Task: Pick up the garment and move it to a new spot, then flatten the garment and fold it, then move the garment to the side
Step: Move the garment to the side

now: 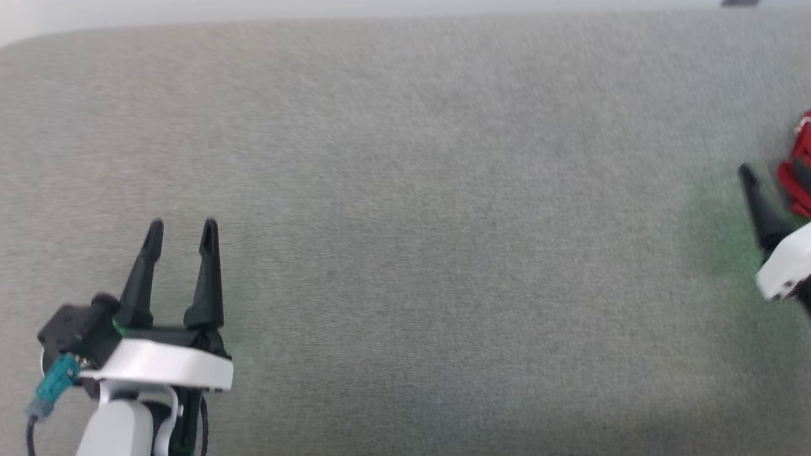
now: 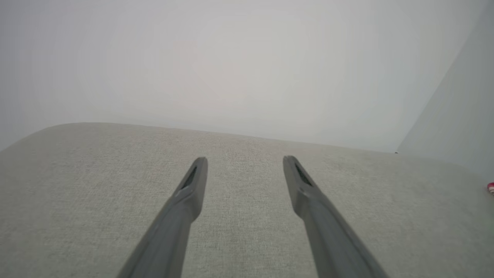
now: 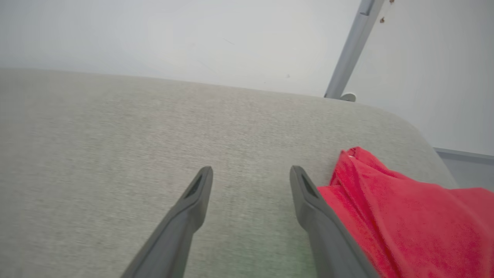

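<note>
The garment [image 3: 405, 224] lies bunched in soft folds of bright red near the rounded corner of the grey fabric-covered surface [image 3: 115, 154]. In the head view only a sliver of the garment [image 1: 801, 171] shows at the far right edge, blurred. In the left wrist view it is a tiny red spot [image 2: 491, 188] at the right border.

The right gripper [image 3: 251, 172] hovers just beside the garment with its fingers spread wide and nothing between them. The red cloth sits along the outer side of one finger [image 3: 328, 231]; whether the two touch cannot be told. In the head view one dark finger [image 1: 760, 209] of this gripper and a piece of its white housing show beside the red cloth, with a faint green glow [image 1: 722, 234] on the weave near them.

The left gripper [image 1: 182, 229] is well apart from the garment, at the lower left above bare fabric. Its fingers [image 2: 193, 189] also stand wide and hold nothing. A teal connector [image 1: 54, 380] hangs at its wrist.

Beyond the surface is a pale wall [image 2: 247, 58], and a grey slanted pole [image 3: 351, 50] rises behind the far edge.
</note>
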